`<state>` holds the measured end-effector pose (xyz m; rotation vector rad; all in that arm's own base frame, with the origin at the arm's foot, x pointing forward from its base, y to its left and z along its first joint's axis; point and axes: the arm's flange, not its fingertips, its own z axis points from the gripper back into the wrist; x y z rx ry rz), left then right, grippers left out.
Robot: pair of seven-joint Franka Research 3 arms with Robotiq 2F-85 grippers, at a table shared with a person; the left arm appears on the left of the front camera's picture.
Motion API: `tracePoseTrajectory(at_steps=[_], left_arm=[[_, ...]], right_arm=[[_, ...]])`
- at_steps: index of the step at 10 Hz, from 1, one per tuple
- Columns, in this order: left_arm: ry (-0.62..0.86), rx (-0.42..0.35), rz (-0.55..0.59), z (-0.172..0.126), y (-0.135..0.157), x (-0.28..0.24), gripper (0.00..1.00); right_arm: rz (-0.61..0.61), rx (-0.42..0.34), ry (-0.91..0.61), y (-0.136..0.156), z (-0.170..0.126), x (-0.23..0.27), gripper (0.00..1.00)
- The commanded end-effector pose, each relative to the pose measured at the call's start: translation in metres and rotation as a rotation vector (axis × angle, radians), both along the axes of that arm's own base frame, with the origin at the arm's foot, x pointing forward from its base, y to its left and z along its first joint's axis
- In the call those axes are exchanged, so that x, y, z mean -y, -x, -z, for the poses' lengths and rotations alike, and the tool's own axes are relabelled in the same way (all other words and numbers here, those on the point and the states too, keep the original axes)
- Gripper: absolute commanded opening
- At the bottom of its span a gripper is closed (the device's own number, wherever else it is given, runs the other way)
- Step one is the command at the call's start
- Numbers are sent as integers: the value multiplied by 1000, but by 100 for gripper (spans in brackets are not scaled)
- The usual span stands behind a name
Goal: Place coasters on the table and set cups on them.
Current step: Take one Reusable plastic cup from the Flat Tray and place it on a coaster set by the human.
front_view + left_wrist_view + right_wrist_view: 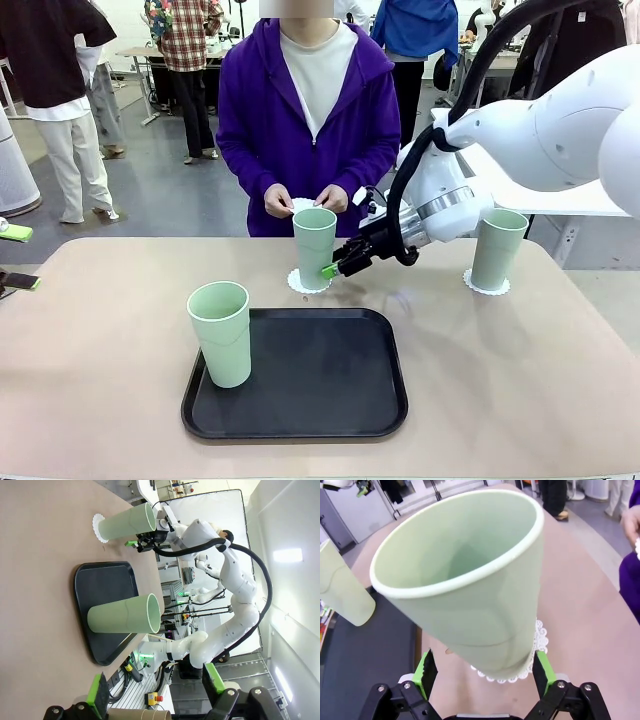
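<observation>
Mint cup (465, 575) empty, standing on coaster (538, 639)

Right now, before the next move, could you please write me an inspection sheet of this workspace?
surface: beige table carrying a black tray.
job's things: middle cup on middle coaster; right cup on right coaster; third cup on the tray; last coaster in the person's hands.
clutter: nothing seen.
grippers: right gripper open around middle cup's base; left gripper open, empty.
cables: black hose along right arm.
surroundings: people standing behind.
</observation>
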<state>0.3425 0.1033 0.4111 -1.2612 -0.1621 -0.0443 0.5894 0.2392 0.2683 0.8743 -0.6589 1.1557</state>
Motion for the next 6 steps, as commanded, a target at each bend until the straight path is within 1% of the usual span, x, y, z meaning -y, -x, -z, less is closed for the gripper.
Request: tracePoseTrajectory(at_steps=[1,2,4,5,6], left_arm=[[17,19,-2,-2,0,0,100],[17,19,-2,-2,0,0,100],[17,19,-2,-2,0,0,100],[17,19,-2,-2,0,0,100],[17,19,-2,-2,0,0,100]], right_arm=[[42,-81,119,17,-24,3,100],[74,-111,212,25,-42,7,100],[199,-99,388,37,-96,14,100],[282,-84,471,41,-126,20,100],[355,-86,541,49,-157,22,100]])
